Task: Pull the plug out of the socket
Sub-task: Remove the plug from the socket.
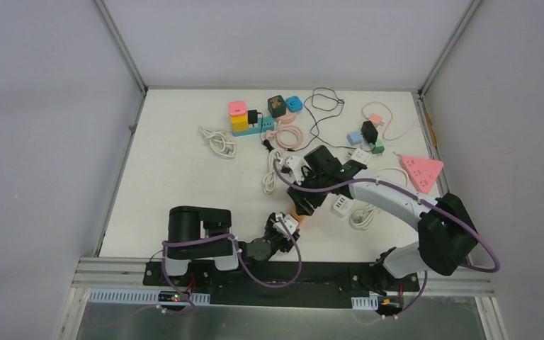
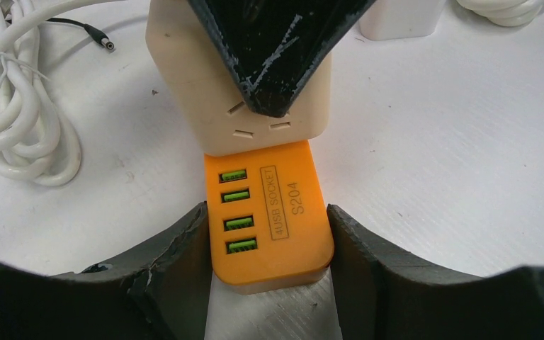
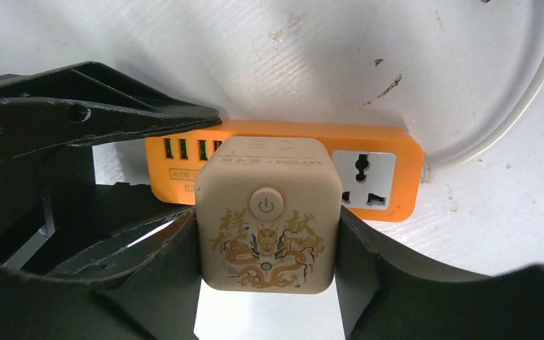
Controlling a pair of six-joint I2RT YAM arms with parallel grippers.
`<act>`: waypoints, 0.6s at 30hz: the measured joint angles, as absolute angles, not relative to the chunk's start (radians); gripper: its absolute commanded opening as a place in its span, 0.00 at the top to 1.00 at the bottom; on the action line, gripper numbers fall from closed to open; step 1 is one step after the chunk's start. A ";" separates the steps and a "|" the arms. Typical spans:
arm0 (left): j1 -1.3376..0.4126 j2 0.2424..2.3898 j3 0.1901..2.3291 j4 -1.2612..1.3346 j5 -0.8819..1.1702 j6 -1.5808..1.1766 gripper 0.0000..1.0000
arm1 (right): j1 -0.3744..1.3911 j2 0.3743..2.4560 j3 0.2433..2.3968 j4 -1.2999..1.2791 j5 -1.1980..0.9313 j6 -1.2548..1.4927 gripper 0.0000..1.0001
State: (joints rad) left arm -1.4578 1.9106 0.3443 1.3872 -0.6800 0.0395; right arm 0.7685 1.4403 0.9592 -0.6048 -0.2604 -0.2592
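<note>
1. The plug (image 3: pixel 268 227) is a beige, round-cornered cube. It has a round power button on its face and a gold dragon design with characters below the button.
2. It sits plugged into the socket (image 3: pixel 379 138), a flat orange strip with four green USB ports at one end and a white outlet face beside the plug.
3. The right gripper (image 3: pixel 268 263) holds the plug, with a finger pressed flat against each side.
4. The left gripper (image 2: pixel 269 241) clamps the USB end of the socket, with a finger tight on each long edge.
5. The socket lies flat on the table (image 1: pixel 170 163), near the front edge and between the two arm bases.
6. A white cord (image 3: pixel 517 113) leaves the socket's far end and curves away.
7. A coiled white cable (image 2: pixel 21 120) lies left of the plug and a white charger (image 2: pixel 400 18) lies just beyond it. Bare table lies on the right.
8. Further back there are more cable coils, coloured cubes (image 1: pixel 239 117) and a pink triangular strip (image 1: pixel 423 170). The table's far left is bare.
9. The table is white with faint scuffs. Plain pale walls (image 1: pixel 269 35) enclose it, with metal posts at the back corners.
</note>
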 measured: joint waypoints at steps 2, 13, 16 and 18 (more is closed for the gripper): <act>-1.458 1.911 0.344 1.388 -0.675 0.040 1.00 | 0.740 1.448 0.959 -0.604 -0.304 -0.261 1.00; -1.459 1.890 0.319 1.388 -0.680 0.036 1.00 | 0.815 1.442 0.953 -0.577 -0.257 -0.280 1.00; -1.459 1.888 0.317 1.388 -0.681 0.034 1.00 | 0.830 1.447 0.961 -0.582 -0.229 -0.280 1.00; -1.459 1.889 0.317 1.388 -0.682 0.033 1.00 | 0.821 1.448 0.961 -0.583 -0.234 -0.278 1.00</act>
